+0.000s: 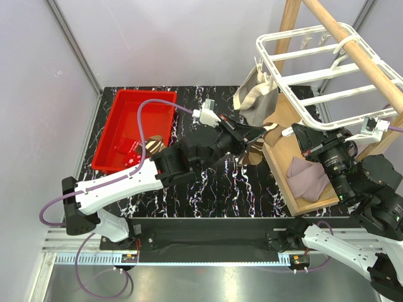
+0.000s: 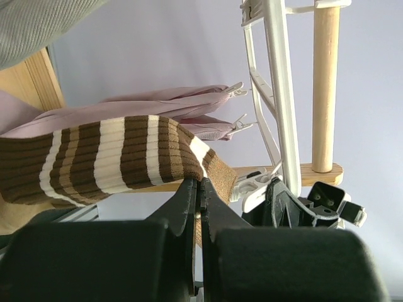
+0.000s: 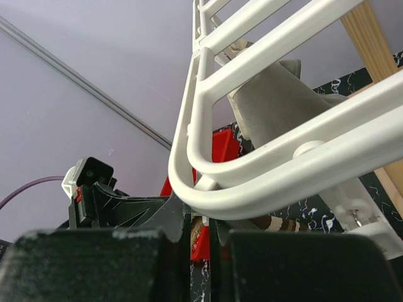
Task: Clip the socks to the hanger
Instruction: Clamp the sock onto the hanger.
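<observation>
My left gripper (image 1: pixel 257 139) (image 2: pixel 200 184) is shut on the cuff of a brown-and-cream striped sock (image 2: pixel 107 157) (image 1: pixel 247 155) and holds it up beside the near corner of the white hanger (image 1: pixel 315 75) (image 2: pixel 277 107). My right gripper (image 1: pixel 295 131) (image 3: pixel 201 220) is closed on a small white clip (image 2: pixel 252 187) under that corner of the hanger (image 3: pixel 252 176). The sock's cuff lies right beside this clip. Mauve-pink socks (image 2: pixel 170 104) and a beige-grey sock (image 1: pixel 255 100) (image 3: pixel 271 104) hang from other clips.
A red tub (image 1: pixel 119 113) at the left holds a red sock (image 1: pixel 129 148) and a striped one (image 1: pixel 155 146). The mauve socks hang over the wooden base board (image 1: pixel 283 157). The wooden pole (image 1: pixel 359 53) carries the hanger.
</observation>
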Controlling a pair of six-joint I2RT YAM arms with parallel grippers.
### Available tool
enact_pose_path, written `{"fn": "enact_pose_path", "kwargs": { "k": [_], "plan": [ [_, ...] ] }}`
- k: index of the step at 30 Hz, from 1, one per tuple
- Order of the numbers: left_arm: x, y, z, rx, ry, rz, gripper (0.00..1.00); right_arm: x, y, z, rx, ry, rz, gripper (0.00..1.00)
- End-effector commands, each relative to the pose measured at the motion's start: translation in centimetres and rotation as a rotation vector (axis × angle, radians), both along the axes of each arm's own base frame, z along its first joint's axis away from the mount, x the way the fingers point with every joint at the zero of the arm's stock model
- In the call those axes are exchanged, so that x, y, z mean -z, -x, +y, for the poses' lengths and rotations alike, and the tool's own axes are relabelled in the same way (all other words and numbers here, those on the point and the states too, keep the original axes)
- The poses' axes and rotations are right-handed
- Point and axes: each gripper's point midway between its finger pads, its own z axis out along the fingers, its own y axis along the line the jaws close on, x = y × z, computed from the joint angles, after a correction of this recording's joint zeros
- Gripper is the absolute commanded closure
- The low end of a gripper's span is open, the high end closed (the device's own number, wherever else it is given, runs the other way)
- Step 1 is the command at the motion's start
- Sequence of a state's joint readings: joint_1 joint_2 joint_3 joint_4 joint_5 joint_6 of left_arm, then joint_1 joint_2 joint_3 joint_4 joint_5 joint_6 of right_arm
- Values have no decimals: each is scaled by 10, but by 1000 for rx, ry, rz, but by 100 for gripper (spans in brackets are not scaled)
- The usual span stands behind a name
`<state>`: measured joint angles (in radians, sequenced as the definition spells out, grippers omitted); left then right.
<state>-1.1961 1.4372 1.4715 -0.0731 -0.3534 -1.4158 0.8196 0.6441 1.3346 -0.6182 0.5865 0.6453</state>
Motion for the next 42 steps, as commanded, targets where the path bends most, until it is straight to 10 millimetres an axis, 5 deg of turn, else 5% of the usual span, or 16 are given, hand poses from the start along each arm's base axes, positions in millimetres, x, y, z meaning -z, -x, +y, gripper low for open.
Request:
{"fn": "enact_pose_path", "kwargs": {
  "k": [1,42],
  "plan": [
    [-46,-2,13,-46,104,-62,100,26,0,12,-46,63,76,100],
    [-58,10,18,-47,95,-116,100,25,0,6,-22,62,79,100]
  ]
}}
